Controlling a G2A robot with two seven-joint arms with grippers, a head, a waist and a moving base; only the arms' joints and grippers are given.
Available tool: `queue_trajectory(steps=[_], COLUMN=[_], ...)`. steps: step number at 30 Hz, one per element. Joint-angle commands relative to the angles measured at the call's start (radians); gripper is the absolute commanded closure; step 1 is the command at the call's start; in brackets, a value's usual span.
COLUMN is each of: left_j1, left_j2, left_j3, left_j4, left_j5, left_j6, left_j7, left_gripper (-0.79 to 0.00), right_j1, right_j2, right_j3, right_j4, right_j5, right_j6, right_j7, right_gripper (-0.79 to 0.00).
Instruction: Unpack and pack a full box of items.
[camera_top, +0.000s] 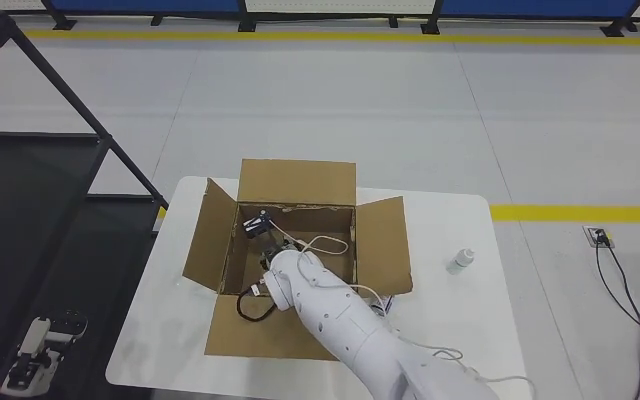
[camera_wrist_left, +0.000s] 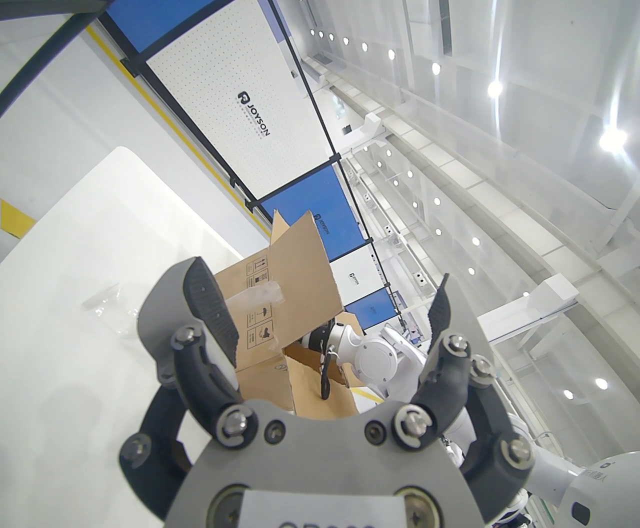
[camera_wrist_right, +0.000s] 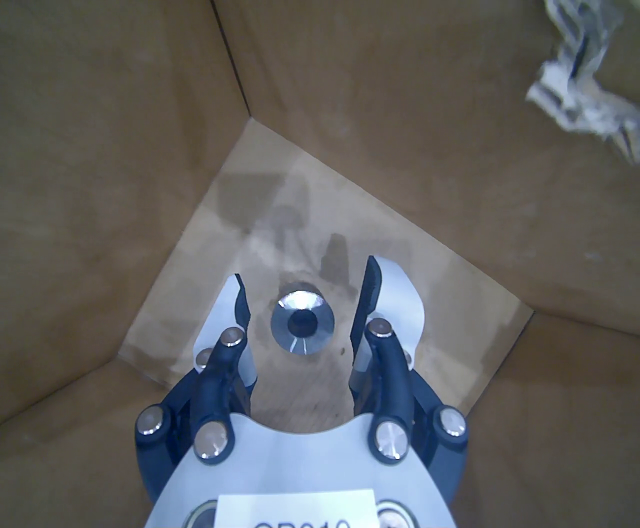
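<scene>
Packing step, by my read; the right arm (camera_top: 330, 310) was down inside the box (camera_top: 298, 182), and a small bottle (camera_top: 461, 261) stood out on the counter (camera_top: 450, 330), well apart from the box. In the right wrist view the right jaws stood apart, one on each side of a metal cylinder (camera_wrist_right: 302, 325) upright on the box floor; no contact that I could tell; nothing clamped. A crumpled wrapper (camera_wrist_right: 580, 100) sat against a box wall, off to one side of the cylinder. The left jaws were apart too, nothing between them, aimed up and away from the counter, with the box (camera_wrist_left: 295, 300) some way off.

Next move, likely: drop a little if needed, close on the cylinder, lift straight up; the shiny round side could slip, so the grip should be square and centred.

Room: the top view put the right jaws near the middle of the box, with room on every side; a vertical exit looked safest. The flaps were folded outward, so the mouth was wide. Bare counter showed between box and bottle; the counter edge was near there. A clear plastic scrap (camera_wrist_left: 107, 305) lay on the counter near the left jaws.
</scene>
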Motion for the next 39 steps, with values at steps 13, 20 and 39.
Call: queue_trajectory(steps=[13,20,39], left_j1=[0.000,0.000,0.000], left_j2=[0.000,0.000,0.000], left_j3=[0.000,0.000,0.000], left_j4=[0.000,0.000,0.000], left_j5=[0.000,0.000,0.000], left_j6=[0.000,0.000,0.000], left_j7=[0.000,0.000,0.000], left_gripper=[-0.785,-0.785,-0.785], right_j1=[-0.049,-0.217,-1.243], right_j2=[0.097,0.242,0.586], right_j3=[0.074,0.168,0.927], right_j4=[-0.091,-0.444,-1.881], right_j5=[-0.053,-0.183,-0.583], right_j6=[-0.102,-0.061,-0.476], right_j7=[-0.199,-0.239,-0.076], right_gripper=[-0.754,-0.776,-0.785])
